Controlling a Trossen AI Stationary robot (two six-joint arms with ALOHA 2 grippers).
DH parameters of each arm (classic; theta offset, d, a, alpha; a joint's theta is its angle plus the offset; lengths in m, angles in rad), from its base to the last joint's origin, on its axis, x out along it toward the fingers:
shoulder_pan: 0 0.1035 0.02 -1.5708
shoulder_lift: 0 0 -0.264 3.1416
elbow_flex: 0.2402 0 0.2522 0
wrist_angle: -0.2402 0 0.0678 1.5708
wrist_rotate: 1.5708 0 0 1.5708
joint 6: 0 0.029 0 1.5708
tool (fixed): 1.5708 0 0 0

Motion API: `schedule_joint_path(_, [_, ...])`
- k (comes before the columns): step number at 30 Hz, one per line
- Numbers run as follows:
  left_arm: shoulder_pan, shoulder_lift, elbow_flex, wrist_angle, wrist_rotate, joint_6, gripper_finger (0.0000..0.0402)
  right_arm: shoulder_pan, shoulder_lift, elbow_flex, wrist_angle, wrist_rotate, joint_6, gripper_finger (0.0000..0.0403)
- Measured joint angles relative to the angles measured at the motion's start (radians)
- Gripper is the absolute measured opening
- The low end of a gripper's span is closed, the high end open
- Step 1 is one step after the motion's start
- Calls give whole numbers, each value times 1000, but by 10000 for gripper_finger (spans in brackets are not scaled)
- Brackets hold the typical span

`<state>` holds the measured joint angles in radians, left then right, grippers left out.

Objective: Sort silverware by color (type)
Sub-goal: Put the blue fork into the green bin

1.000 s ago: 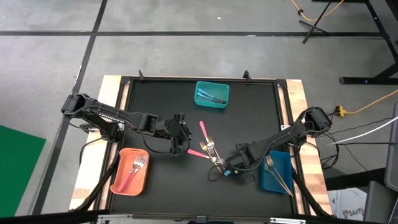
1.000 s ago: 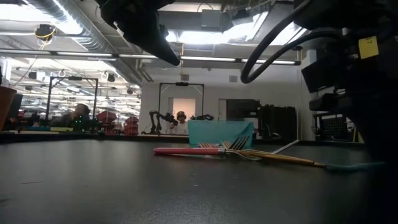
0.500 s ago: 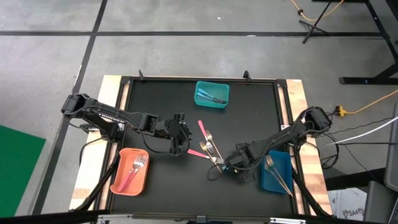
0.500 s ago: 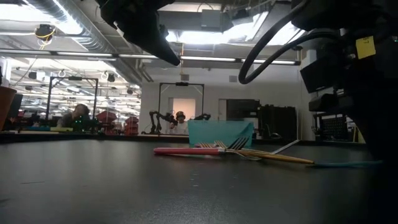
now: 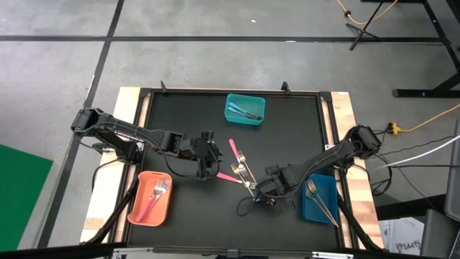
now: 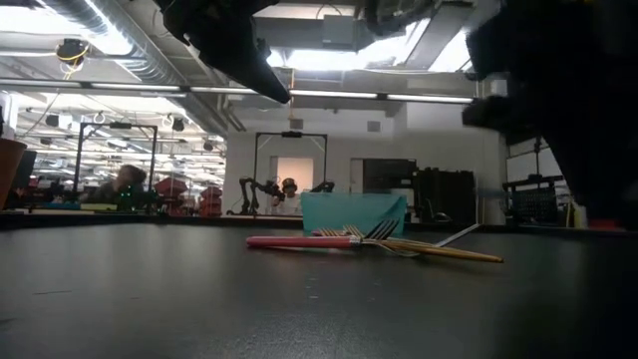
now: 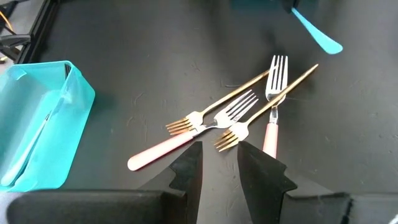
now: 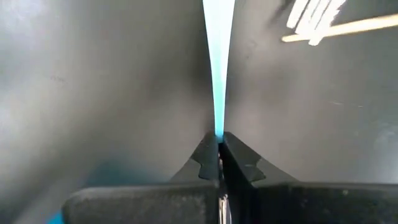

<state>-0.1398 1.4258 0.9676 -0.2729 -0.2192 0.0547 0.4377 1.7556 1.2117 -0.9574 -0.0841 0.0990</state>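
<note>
Right wrist view puts the nearest thing straight ahead of me: my right gripper (image 8: 219,152) has its jaws pressed together on the thin end of a light-blue utensil (image 8: 217,68), a flat, smooth handle that widens as it runs away from my fingertips over the dark table (image 8: 93,81); its head does not show, so I cannot tell what kind of piece it is. From the high view, this gripper (image 5: 266,196) sits low over the mat just beside the dark-blue bin (image 5: 320,199), which holds gold-handled pieces. A little farther on lies the loose cluster of forks (image 7: 239,115): two with pale pink handles and bright metal tines, two with slim gold-brown stems and gold tines, crossed over one another and touching near their heads. My left gripper (image 7: 219,163) hovers just short of that cluster with its jaws set narrowly apart and nothing between them; the tip of the blue handle (image 7: 316,31) shows beyond the forks. In the low view the pink handle (image 6: 299,241) and a gold one (image 6: 454,254) lie flat on the table. On the left arm's side, an orange bin (image 5: 150,198) holds pink-handled forks. Farthest off, at the table's far edge, a teal bin (image 5: 245,109) holds light-blue pieces.
</note>
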Motion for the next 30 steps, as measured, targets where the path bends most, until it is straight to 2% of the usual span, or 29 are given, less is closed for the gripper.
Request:
schedule_joint_path(6, [0,0,0,0,0,0,95,-11,-1,115,-144,100,-78,0])
schedule_joint_path(14, [0,0,0,0,0,0,95,-120,-2,300,-307,201,-177,0])
schedule_joint_path(18, [0,0,0,-1,0,0,95,-196,-3,395,-323,255,-296,1])
schedule_joint_path(23, [0,0,0,-1,0,0,95,-313,-3,496,-317,265,-428,1])
schedule_joint_path(30, [0,0,0,-2,0,0,95,-516,-4,529,-191,247,-500,1])
